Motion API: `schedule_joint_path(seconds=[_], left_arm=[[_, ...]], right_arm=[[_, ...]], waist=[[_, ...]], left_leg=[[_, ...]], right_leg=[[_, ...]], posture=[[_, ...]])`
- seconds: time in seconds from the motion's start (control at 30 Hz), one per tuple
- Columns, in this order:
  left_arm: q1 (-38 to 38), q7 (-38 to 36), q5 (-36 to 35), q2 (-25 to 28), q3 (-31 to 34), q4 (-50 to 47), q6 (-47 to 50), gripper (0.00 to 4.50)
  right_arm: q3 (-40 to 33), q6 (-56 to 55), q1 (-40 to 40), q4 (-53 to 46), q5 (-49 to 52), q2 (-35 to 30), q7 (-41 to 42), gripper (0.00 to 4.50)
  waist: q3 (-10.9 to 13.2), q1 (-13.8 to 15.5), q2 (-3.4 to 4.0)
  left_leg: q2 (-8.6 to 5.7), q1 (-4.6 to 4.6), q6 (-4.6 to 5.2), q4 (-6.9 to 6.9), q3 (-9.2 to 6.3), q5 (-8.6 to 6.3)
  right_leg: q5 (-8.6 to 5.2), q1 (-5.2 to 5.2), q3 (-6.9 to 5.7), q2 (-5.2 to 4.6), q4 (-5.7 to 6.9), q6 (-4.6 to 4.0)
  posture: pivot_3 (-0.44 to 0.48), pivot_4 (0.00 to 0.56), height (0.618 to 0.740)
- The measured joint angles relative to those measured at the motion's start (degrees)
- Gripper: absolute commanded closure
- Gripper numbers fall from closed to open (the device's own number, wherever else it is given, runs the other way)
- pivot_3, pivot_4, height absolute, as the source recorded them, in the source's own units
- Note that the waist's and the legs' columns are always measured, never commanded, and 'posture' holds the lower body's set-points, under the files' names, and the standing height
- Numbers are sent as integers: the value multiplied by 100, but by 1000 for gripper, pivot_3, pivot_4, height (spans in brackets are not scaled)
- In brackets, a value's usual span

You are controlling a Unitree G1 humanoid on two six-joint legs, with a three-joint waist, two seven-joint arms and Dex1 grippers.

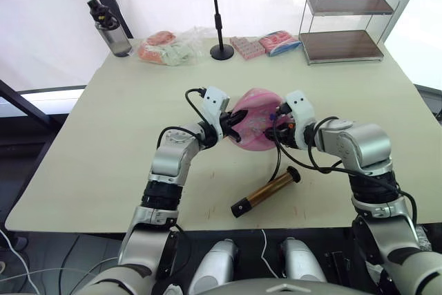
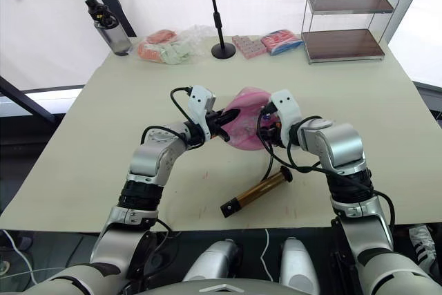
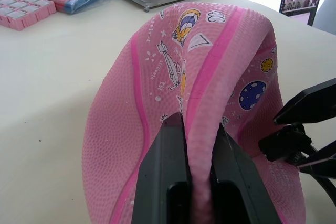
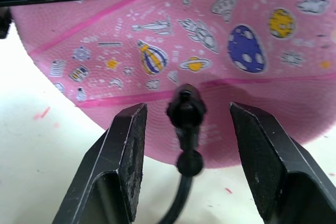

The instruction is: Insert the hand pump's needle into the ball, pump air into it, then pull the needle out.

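I have the pink rubber ball with its small cartoon prints (image 1: 254, 128) propped up near the middle of the pale tabletop (image 1: 103, 143), and it is plainly limp and underfilled, which is why my left gripper (image 3: 195, 145) can hold it the way it does: the two black fingers are clenched on a raised fold of the pink skin, pinching it like cloth. That pinch keeps the ball from rolling or slumping and turns its printed face toward my right side, where the work is. My right gripper (image 4: 189, 124) sits just beside that face with its fingers spread apart, grasping nothing; between them stands the small black fitting of the needle (image 4: 186, 109), pressed against the ball's surface on a darker pink seam line, so I judge the needle is already seated in the valve, though the pin itself is hidden. The thin black hose (image 1: 277, 160) droops from that fitting down to the gold-bronze hand pump with black end caps (image 1: 266, 192), which lies flat on the table nearer to me than the ball, untouched. I read this as the insertion being done and the pumping not yet begun; my free right gripper is the one placed to close on the needle's fitting.
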Motion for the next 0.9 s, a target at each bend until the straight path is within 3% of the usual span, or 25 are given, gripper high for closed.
schedule_joint_path(seconds=[0.63,0.67,0.7,0.8,0.9], left_arm=[[4,-1,2,-7,0,0,0,4500],[4,-1,2,-7,0,0,0,4500],[4,-1,2,-8,0,0,0,4500],[3,-1,3,-13,0,1,0,4500],[5,0,4,-17,0,2,0,4500]], right_arm=[[1,-250,-71,318,176,-14,-194,1900],[1,-252,-71,321,181,-16,-196,2403],[1,-252,-71,328,190,-20,-198,2570],[3,-252,-71,331,227,-38,-203,4030],[4,-252,-71,331,262,-49,-209,4170]], waist=[[0,-1,0],[0,-1,0],[0,-1,0],[0,-1,0],[0,0,0]], left_leg=[[0,1,0,0,0,0],[0,1,0,0,0,0],[0,1,0,0,0,0],[0,1,0,0,0,0],[0,1,0,0,0,0]], right_leg=[[0,0,0,0,0,0],[0,0,0,0,0,0],[0,0,0,0,0,0],[0,0,0,0,0,0],[0,0,0,0,0,0]], posture=[[0,150,740],[0,150,740],[0,150,740],[0,150,740],[0,150,740]])
